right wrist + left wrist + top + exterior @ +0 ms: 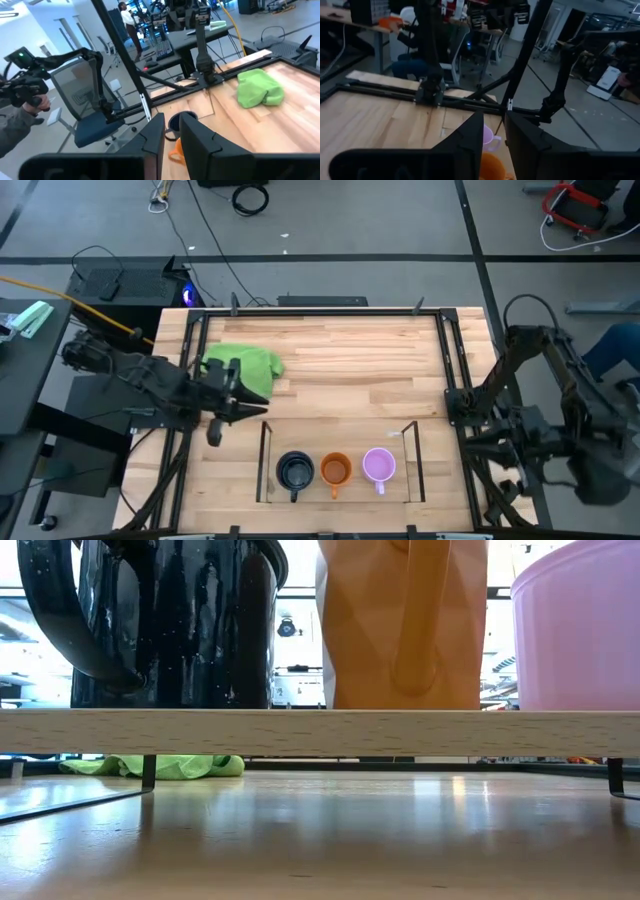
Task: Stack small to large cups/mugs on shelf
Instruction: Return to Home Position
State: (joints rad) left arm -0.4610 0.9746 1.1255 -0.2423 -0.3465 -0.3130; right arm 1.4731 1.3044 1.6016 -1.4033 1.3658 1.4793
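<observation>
Three mugs stand upright, side by side, on the light wood shelf (340, 492), between its two clear side panels. They are a navy mug (295, 471), an orange mug (335, 470) and a lilac mug (379, 466). In the low view they rest by their bases on the shelf board (320, 732). My left gripper (250, 402) is partly open and empty above the table, left of the shelf and beside the green cloth; its wrist view (494, 116) looks toward the lilac and orange mugs. My right gripper (171, 117) is slightly open and empty at the table's right edge (458, 406).
A green cloth (245, 365) lies crumpled on the table at the far left. Black frame rails (450, 350) run along the table's sides. Bare wood (360, 370) lies between the cloth and the right rail. A person sits beyond the right edge (615, 345).
</observation>
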